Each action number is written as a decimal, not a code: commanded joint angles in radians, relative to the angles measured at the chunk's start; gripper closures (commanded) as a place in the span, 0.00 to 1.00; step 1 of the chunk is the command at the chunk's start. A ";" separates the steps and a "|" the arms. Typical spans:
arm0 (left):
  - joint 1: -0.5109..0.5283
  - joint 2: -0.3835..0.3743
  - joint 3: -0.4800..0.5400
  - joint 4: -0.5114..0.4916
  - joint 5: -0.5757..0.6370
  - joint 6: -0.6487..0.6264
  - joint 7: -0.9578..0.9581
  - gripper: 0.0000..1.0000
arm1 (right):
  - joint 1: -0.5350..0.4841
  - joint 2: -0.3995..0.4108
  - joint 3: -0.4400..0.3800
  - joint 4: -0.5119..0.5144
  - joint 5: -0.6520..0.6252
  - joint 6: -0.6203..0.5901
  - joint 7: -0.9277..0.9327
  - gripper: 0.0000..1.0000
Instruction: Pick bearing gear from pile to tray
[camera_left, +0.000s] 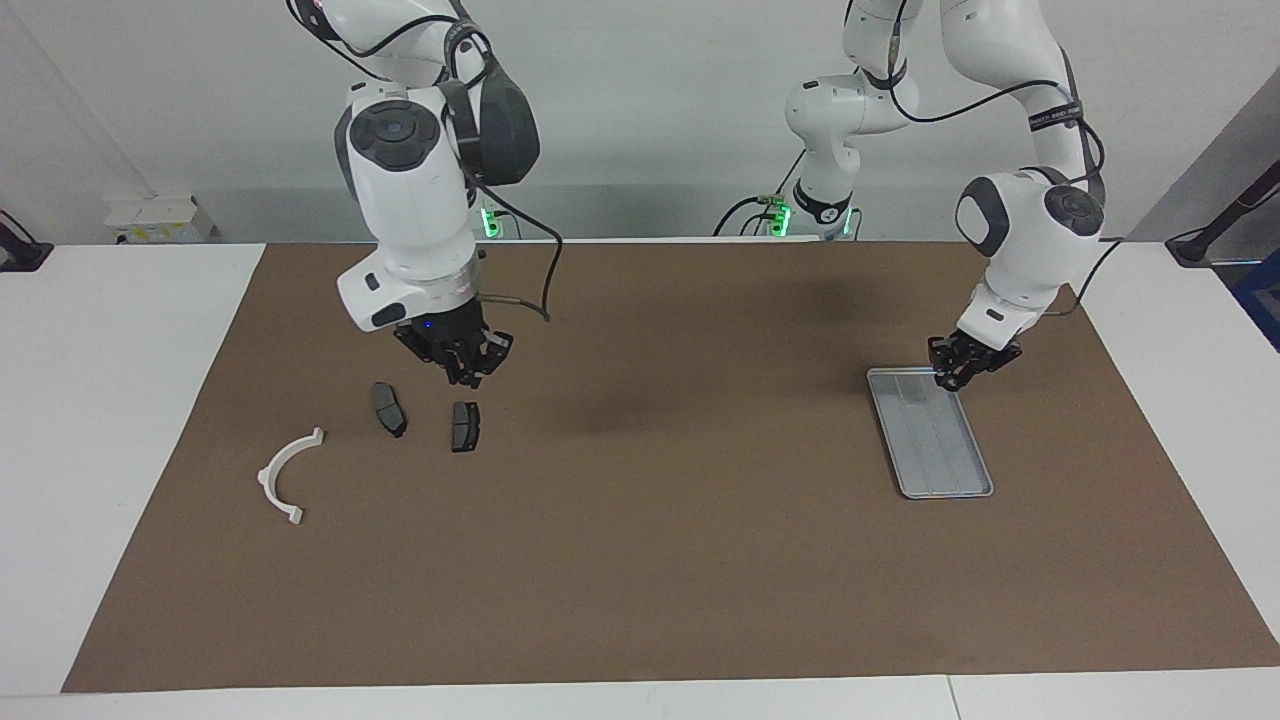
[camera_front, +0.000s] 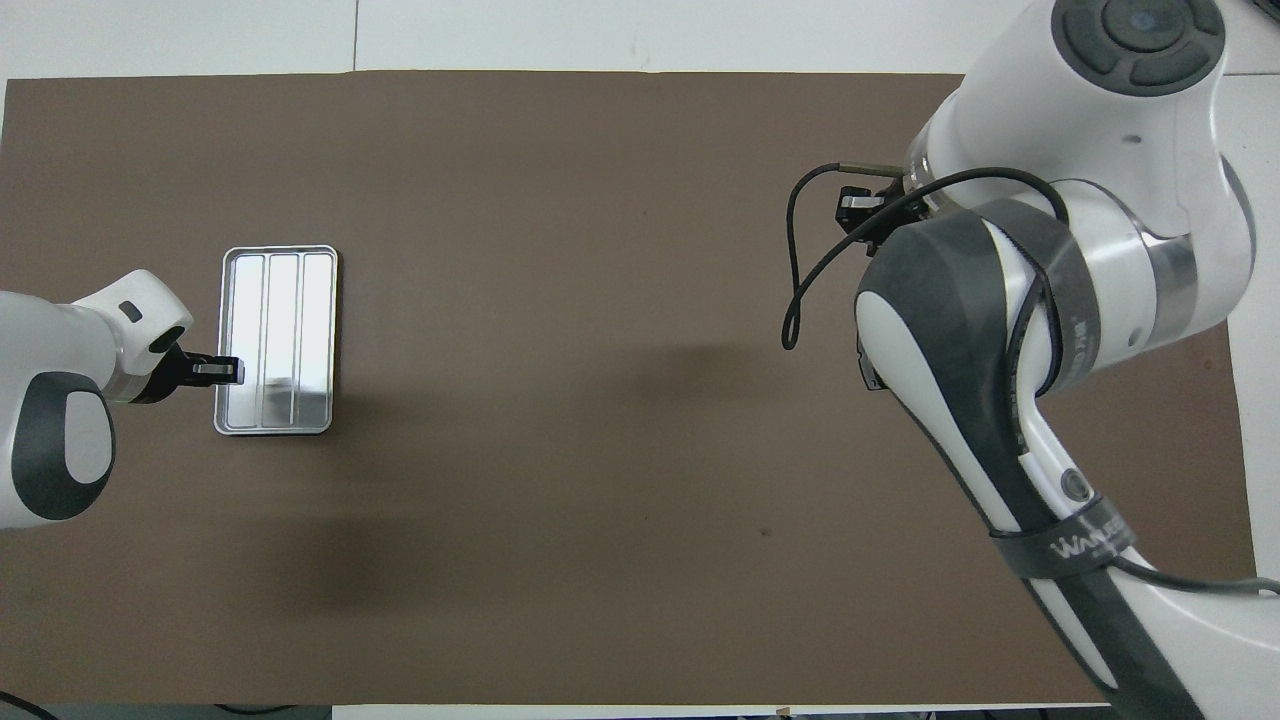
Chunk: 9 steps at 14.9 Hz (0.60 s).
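The right claw (camera_left: 468, 376) hung partly open in the air with its fingertips a little apart and a small part held between them. It was over the brown mat (camera_left: 660, 560), above the bare spot farther from the robots than the two dark brake-pad plates (camera_left: 388, 409) (camera_left: 464, 426). Those plates lay flat beside each other, a little apart, and the white half-ring bracket (camera_left: 287, 475) lay farther from the robots, closer to the right arm's end of the worktop (camera_left: 100, 400). In the overhead view the right arm covered this whole scatter.

The left claw (camera_left: 952, 375) hovered low over the edge of the tray (camera_left: 940, 445) nearest the left arm's end of the worktop. Its fingertips stood a little apart; whether they pinched some small piece could not be told. The silver tray lay flat on the mat toward the left arm's end of the worktop, well apart from the plates and bracket, its ribbed floor showing nothing lying in it. From overhead the left claw (camera_front: 222, 371) sat at the tray's (camera_front: 277, 258) long side.
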 joint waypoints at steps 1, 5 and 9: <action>-0.051 0.024 0.011 -0.022 -0.014 0.078 -0.062 0.87 | 0.057 -0.014 0.006 -0.006 0.013 -0.012 0.143 1.00; -0.065 0.041 0.011 -0.035 -0.014 0.091 -0.069 0.87 | 0.118 -0.011 0.016 -0.007 0.066 0.030 0.326 1.00; -0.062 0.061 0.012 -0.071 -0.014 0.169 -0.067 0.87 | 0.218 0.020 0.016 -0.018 0.067 0.125 0.473 1.00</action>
